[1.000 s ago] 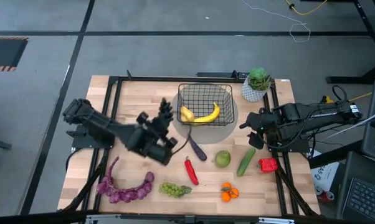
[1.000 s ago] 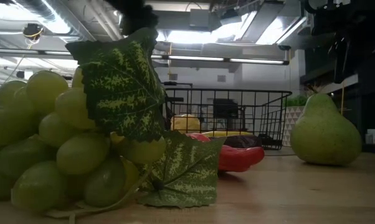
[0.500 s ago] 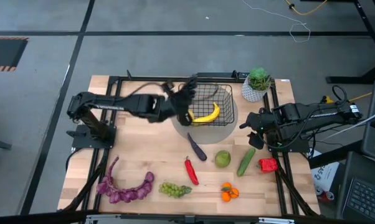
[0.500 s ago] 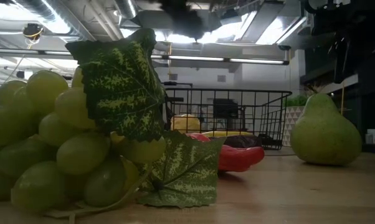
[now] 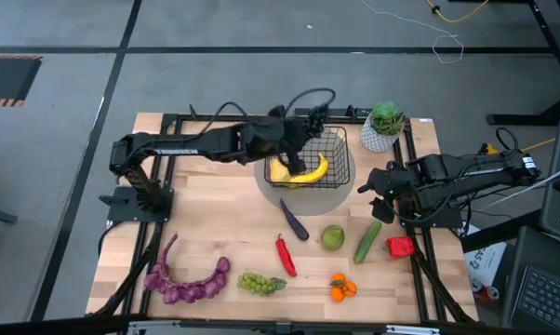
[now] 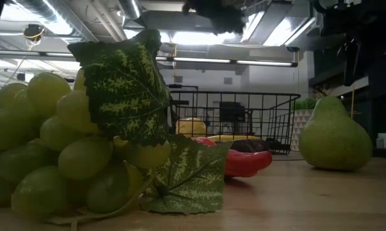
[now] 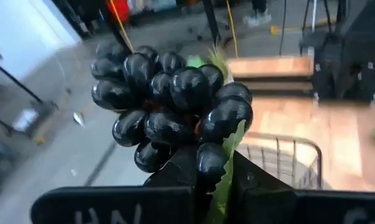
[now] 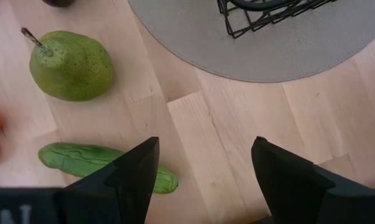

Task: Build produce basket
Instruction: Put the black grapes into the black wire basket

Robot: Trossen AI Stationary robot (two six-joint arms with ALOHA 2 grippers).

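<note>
- The basket (image 5: 308, 154) is sitting on a grey round mat (image 5: 340, 181) near the far edge of the table (image 5: 215, 233); it is black wire mesh with flared open-grid sides.
- A banana (image 5: 310, 173) is lying inside the basket, curved and yellow, with a paler yellow piece just beside it.
- The left gripper (image 5: 303, 124) is reaching over the basket's far-left part, above its rim.
- Its fingers are pinching a bunch of dark grapes (image 7: 172, 106), glossy and near-black, with a green leaf hanging from the cluster; the jaws are pressed nearly together on the stem end.
- The right gripper (image 5: 378, 184) is waiting at the table's right side, its fingers (image 8: 134, 171) spread wide and holding nothing, over bare wood beside the mat.
- A cucumber (image 5: 367, 241) and a speckled green pear (image 5: 332, 236) are lying near the right gripper, apart from each other.
- A dark eggplant (image 5: 293, 221) is lying just in front of the mat, and a red chili (image 5: 285, 253) nearer the front.
- Green grapes (image 5: 261, 283), small oranges (image 5: 342, 288) and a long purple bunch (image 5: 187, 284) are lying along the front edge.
- A potted plant (image 5: 384, 124) is standing at the far right corner, beside the mat.
</note>
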